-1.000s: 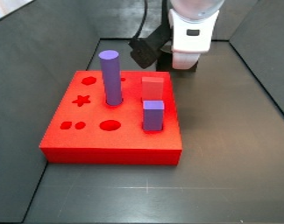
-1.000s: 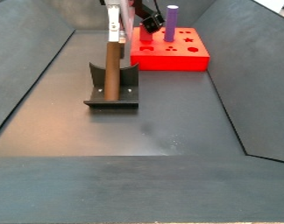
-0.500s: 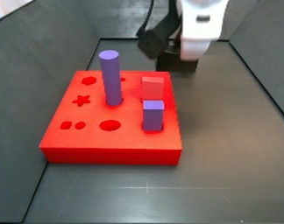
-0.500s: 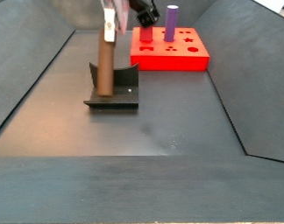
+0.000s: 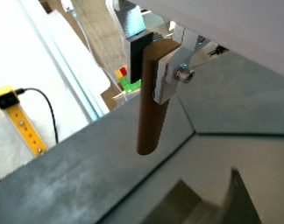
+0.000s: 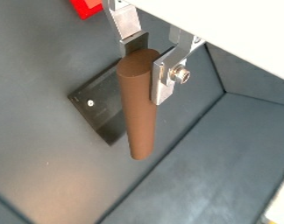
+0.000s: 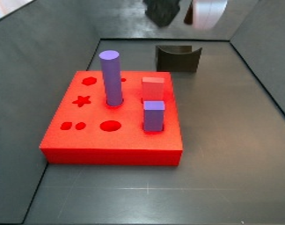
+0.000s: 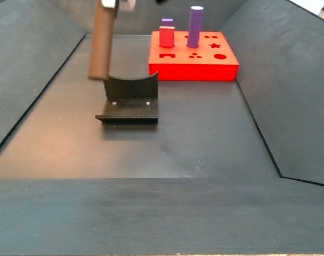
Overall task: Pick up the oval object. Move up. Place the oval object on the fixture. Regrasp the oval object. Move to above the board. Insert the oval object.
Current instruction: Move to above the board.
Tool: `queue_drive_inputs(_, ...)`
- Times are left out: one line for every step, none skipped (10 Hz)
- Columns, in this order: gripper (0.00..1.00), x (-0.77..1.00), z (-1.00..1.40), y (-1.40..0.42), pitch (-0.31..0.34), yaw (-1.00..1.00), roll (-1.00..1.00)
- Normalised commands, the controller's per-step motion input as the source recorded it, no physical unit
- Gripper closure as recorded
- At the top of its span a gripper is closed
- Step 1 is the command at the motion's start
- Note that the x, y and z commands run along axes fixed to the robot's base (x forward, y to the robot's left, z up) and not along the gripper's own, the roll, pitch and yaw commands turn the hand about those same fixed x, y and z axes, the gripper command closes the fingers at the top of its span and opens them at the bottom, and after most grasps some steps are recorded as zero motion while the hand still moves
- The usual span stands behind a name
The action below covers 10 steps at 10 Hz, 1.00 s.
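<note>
Clamped in the claw (image 6: 148, 72) by its upper end, the oval object (image 6: 138, 105) hangs upright above the fixture (image 8: 130, 101) — clear of the notch, free to travel. Next, judging by the layout: across to the board (image 7: 110, 123), where oval holes wait — grip near the top leaves the lower end bare for insertion.

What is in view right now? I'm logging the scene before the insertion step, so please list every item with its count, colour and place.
oval object: one, brown, held upright in the gripper, lifted clear above the fixture.
fixture: one, dark grey-black, on the floor in front of the board in a side view, nothing in it.
board: one, red-orange, on the floor, with a star hole, round holes and oval holes.
purple cylinder: one, purple, standing upright in the board.
purple square block: one, purple, standing in the board near its edge.
red block: one, red, on the board behind the purple square block.
gripper: one, silver fingers, shut on the top of the oval object, high above the fixture.
</note>
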Motion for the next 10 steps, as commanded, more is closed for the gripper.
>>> queue_drive_inputs(1.0,0.1,1.0,0.08,0.08,-0.13,-0.09)
queue_drive_inputs(1.0,0.09,1.0,0.08,0.114,-0.1,-0.09)
queue_drive_inputs(1.0,0.08,1.0,0.07,0.151,-0.07,-0.08)
queue_drive_inputs(1.0,0.08,1.0,0.06,0.167,-0.05,-0.08)
queue_drive_inputs(1.0,0.06,0.8,0.04,0.197,0.0,-0.06)
queue_drive_inputs(1.0,0.05,0.63,0.02,0.217,0.03,-0.05)
queue_drive_inputs(1.0,0.04,0.41,0.0,0.233,0.07,-0.03)
queue_drive_inputs(1.0,0.04,0.25,-0.01,0.224,0.09,-0.03)
queue_drive_inputs(1.0,0.04,0.09,-0.01,0.211,0.11,-0.03)
queue_drive_inputs(1.0,-0.72,0.14,-1.0,0.124,1.0,-0.51)
